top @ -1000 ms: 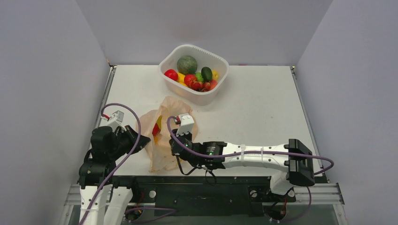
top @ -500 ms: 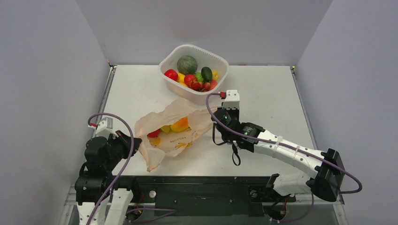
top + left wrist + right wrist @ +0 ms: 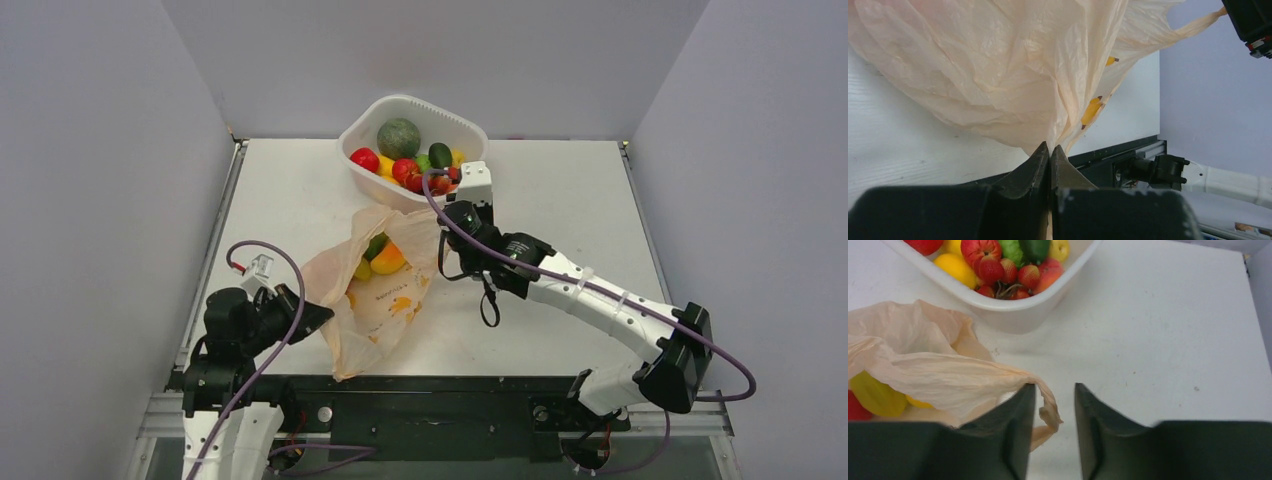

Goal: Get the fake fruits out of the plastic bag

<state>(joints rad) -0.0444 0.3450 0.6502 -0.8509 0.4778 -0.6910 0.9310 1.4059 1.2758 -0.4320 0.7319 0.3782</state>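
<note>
The peach-orange plastic bag [image 3: 378,300] lies crumpled on the white table, its mouth facing the near side. Inside the mouth show fake fruits: an orange-yellow oval [image 3: 388,260] and a yellow-green one [image 3: 364,269]; the right wrist view shows the yellow-green fruit [image 3: 875,395] and a red piece [image 3: 854,410]. My left gripper [image 3: 325,315] is shut on the bag's near-left edge [image 3: 1050,147]. My right gripper [image 3: 1054,390] is open at the bag's far right corner [image 3: 441,232]. A loose bag handle [image 3: 1048,407] hangs against its left finger, not pinched.
A white tub [image 3: 470,128] stands at the back of the table, just beyond the right gripper, holding a dark-green melon [image 3: 399,137] and several small fruits [image 3: 990,267]. Grey walls close in left, right and behind. The black front rail [image 3: 1128,150] runs below the bag.
The right gripper has opened and let the bag handle go, shifting a little left toward the tub. The bag, stretched between the grippers before, has slackened. The left gripper has moved slightly right.
</note>
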